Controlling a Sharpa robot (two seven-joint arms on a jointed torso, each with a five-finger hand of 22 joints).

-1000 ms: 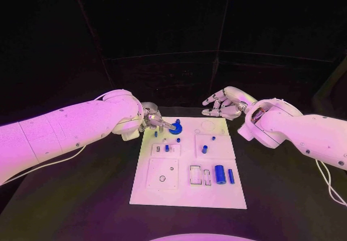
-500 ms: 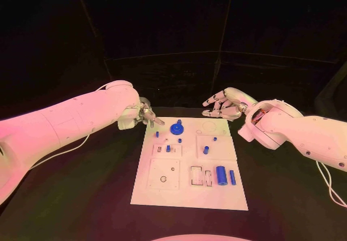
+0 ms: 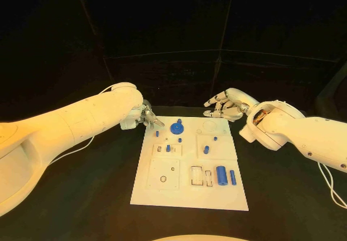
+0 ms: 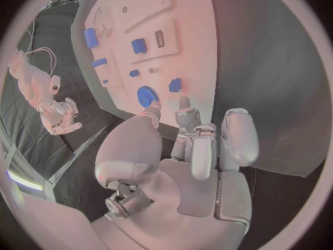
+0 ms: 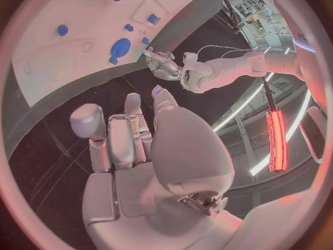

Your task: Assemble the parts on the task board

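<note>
White task board [image 3: 189,191] lies mid-table on the black table [image 3: 87,201], long axis running near to far. Head view: left hand [image 3: 147,118] sits just off the board's far-left corner, apart from the blue round part [image 3: 176,128], which stands on the board near its far edge, left of centre. Fingers look loosely apart, nothing in them. Right hand [image 3: 225,107] hovers beyond the far-right corner, fingers bent, empty. Other blue parts: one small peg [image 3: 168,148] in the middle-left block, two pegs [image 3: 206,149] middle-right, a fat cylinder [image 3: 220,175] and a thin rod [image 3: 232,176] lying near-right.

Left wrist view: left hand [image 4: 197,150] released, fingertips extended toward the board edge, palm bare. Blue round part [image 4: 146,96] lies just past the fingertips, not touched; a small blue block [image 4: 175,85] sits beside it.

Right wrist view: right hand [image 5: 132,144] part open, fingers bent, holding nothing. Task board [image 5: 49,55] beyond it, round part [image 5: 119,47] visible, left hand [image 5: 161,61] at the board's edge behind.

Judgement: round part looks seated, so the step in hand is likely picking the next loose piece. To do it well: choose the hand on that piece's side, come down from above with fingers well apart, pinch the piece across its narrow width, lift straight, avoid knocking the standing pegs.
</note>
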